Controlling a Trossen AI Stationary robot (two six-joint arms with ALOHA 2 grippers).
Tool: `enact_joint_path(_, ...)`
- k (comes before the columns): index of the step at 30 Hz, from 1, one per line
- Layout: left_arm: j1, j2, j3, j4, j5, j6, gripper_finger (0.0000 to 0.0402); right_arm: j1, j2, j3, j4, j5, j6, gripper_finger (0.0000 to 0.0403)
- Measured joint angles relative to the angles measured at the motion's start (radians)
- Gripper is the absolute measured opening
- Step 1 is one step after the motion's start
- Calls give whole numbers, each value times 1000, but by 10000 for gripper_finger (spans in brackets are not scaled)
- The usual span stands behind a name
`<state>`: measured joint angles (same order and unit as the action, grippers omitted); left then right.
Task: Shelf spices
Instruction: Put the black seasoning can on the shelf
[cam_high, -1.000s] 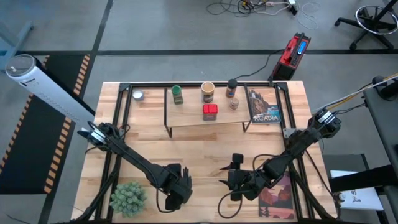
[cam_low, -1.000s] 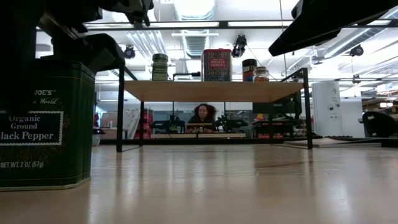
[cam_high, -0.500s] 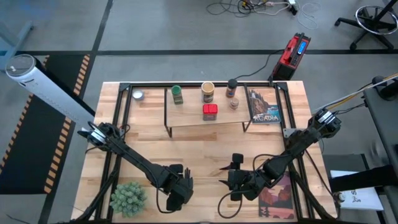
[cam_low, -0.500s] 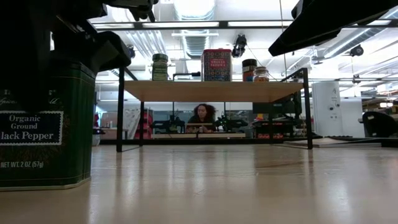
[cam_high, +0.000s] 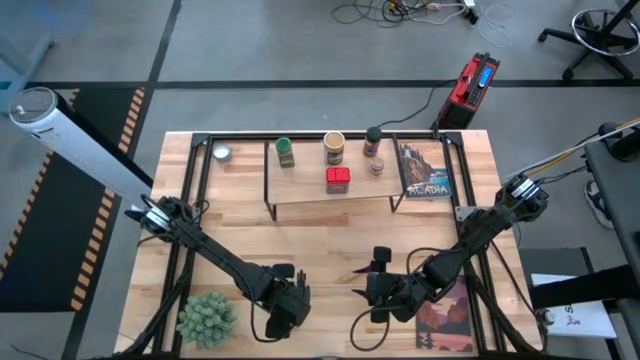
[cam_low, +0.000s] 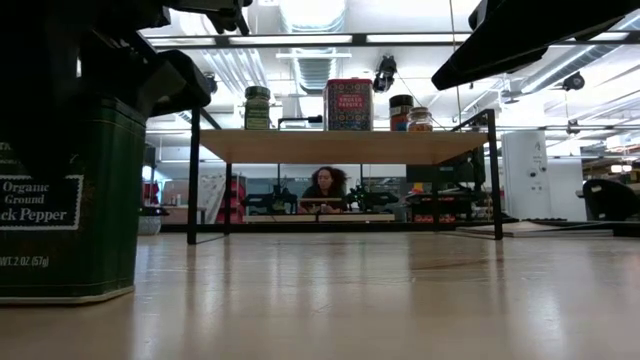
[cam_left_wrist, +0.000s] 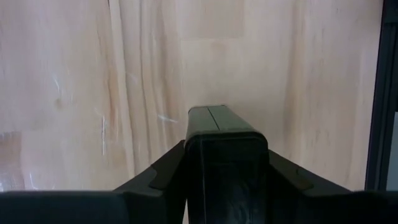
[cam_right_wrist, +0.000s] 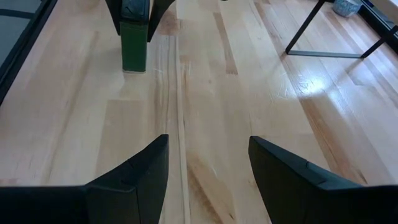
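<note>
Since a second ago, left gripper fingers have clamped the black pepper tin, shifting it slightly; lift pending. Right gripper waits part-open.

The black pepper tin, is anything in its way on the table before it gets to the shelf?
Nothing visible. The left gripper is closed on the black pepper tin near the table's front, and only bare wood lies between it and the shelf. The shelf already holds a red tin and jars, with free space beside them.
</note>
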<state>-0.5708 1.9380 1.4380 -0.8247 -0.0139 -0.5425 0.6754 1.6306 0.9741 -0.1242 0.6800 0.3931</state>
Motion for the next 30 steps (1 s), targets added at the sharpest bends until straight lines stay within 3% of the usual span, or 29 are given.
enact_joint_path(11, 33, -13, 27, -64, 1, 41, 136, 0, 0, 0, 0, 0, 0, 199)
enact_joint_path(17, 63, -14, 123, -169, -9, 110, 137, 0, 0, 0, 0, 1, 0, 199)
enact_joint_path(30, 155, -16, 384, -467, -157, 222, 136, 0, 0, 0, 1, 0, 0, 199)
